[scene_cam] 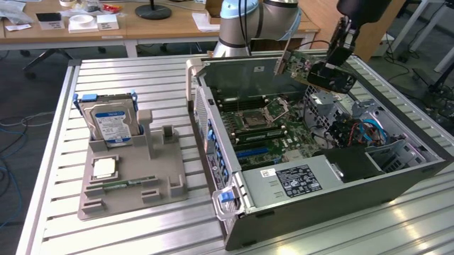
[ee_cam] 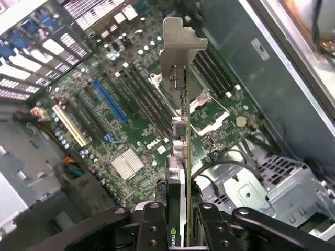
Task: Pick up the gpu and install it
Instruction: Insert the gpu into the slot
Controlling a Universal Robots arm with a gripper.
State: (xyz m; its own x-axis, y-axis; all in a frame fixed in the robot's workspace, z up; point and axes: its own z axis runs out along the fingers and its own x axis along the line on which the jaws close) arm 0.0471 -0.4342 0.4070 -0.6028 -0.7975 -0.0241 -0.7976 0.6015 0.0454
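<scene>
The gpu (scene_cam: 310, 70), a green card with a black cooler and a silver end bracket, hangs tilted in the air over the open computer case (scene_cam: 397, 175), near its back corner at the exterior view's right. My gripper (scene_cam: 329, 62) is shut on the card's cooler end. From the wrist, the gpu (ee_cam: 180, 78) appears edge-on with its bracket pointing away from me, and my gripper (ee_cam: 181, 225) has a black finger on each face. Below lies the motherboard (ee_cam: 125, 130) with a blue slot (ee_cam: 110, 99).
On the slatted table (scene_cam: 149, 74) at the exterior view's left, a grey holder (scene_cam: 131, 180) carries a blue-labelled hard drive (scene_cam: 110, 125), a RAM stick (scene_cam: 127, 183) and a small square chip (scene_cam: 104, 168). Case walls, a drive cage (scene_cam: 333, 114) and cables (scene_cam: 362, 130) surround the motherboard (scene_cam: 262, 125).
</scene>
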